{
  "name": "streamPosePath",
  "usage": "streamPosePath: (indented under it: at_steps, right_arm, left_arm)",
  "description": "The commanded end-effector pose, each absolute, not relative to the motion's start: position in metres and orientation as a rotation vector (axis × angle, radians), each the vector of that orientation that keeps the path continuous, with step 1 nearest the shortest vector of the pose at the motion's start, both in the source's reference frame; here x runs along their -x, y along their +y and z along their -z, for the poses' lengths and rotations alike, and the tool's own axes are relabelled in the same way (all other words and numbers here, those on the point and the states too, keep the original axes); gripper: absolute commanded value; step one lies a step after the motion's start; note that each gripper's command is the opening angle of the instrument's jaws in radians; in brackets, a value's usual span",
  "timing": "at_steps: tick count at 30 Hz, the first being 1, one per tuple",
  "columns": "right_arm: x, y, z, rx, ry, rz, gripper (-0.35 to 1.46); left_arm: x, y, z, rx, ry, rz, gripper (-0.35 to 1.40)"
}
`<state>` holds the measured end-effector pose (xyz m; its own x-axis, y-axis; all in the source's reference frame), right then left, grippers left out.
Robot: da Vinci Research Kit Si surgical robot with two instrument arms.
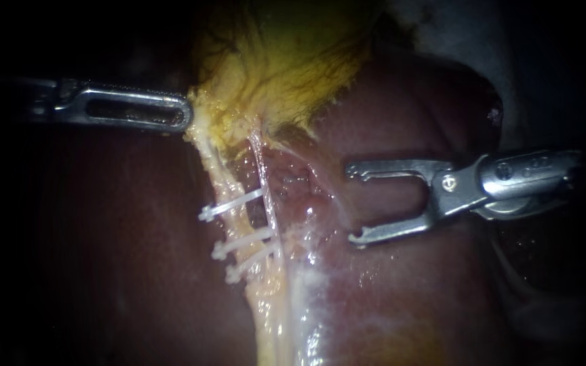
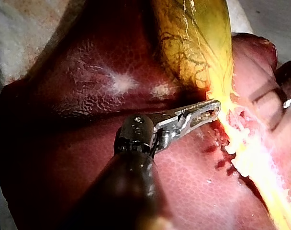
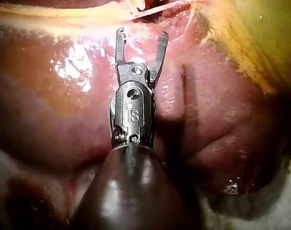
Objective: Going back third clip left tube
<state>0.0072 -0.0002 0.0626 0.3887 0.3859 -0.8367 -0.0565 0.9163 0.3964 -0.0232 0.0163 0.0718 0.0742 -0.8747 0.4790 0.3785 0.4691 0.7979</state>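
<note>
Our right instrument (image 1: 355, 203) comes in from the right with its 2 jaws spread wide and nothing between them. Both hooked tips point toward the clipped tube and stand apart from it, over wet pink tissue. In the right wrist view the same jaws (image 3: 141, 34) show a clear gap, with the glistening liver (image 3: 222, 120) under them and a pale band of tissue just ahead.

Our left instrument (image 1: 186, 115) comes in from the left. Its slotted jaws lie together, closed on the edge of the yellow gallbladder (image 1: 286, 61) where it narrows. The left wrist view shows the same thing: its tip (image 2: 216, 105) meets the yellow tissue at its lower end, with dark red liver beneath the shaft.

The left tube (image 1: 217, 169) runs down and to the right from that gripped edge as a pale yellowish strand. 3 white clips lie across it, one below the other: the top clip (image 1: 233, 203), the middle clip (image 1: 244, 241) and the bottom clip (image 1: 252, 264). The middle and bottom clips sit close together, and the top one stands a little apart from them. A thinner pale strand (image 1: 260, 159) runs just to the right, and the right ends of the clips reach it. The open right jaws are level with the top and middle clips, off to their right.

Dark liver fills the rest of the endoscope view on both sides.
</note>
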Motion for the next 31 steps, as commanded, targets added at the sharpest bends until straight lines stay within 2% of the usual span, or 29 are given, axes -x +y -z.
streamPosePath:
  at_steps: [1, 11, 20, 31]
  right_arm:
    - [-0.007, -0.0002, -0.0626, -0.325, 1.14, -0.29, 0.6]
    - [-0.0055, -0.0004, -0.0621, -0.325, 1.141, -0.284, 0.6]
    - [-0.0055, -0.0007, -0.0616, -0.325, 1.141, -0.285, 0.6]
    - [-0.0056, -0.0007, -0.0615, -0.325, 1.137, -0.286, 0.6]
  left_arm:
    - [0.0234, 0.0162, -0.072, -0.543, -1.133, 1.015, -0.35]
    - [0.025, 0.016, -0.0758, -0.519, -1.14, 1.013, -0.35]
    - [0.0283, 0.0153, -0.0799, -0.532, -1.123, 0.982, -0.35]
    - [0.0283, 0.0153, -0.08, -0.534, -1.123, 0.98, -0.35]
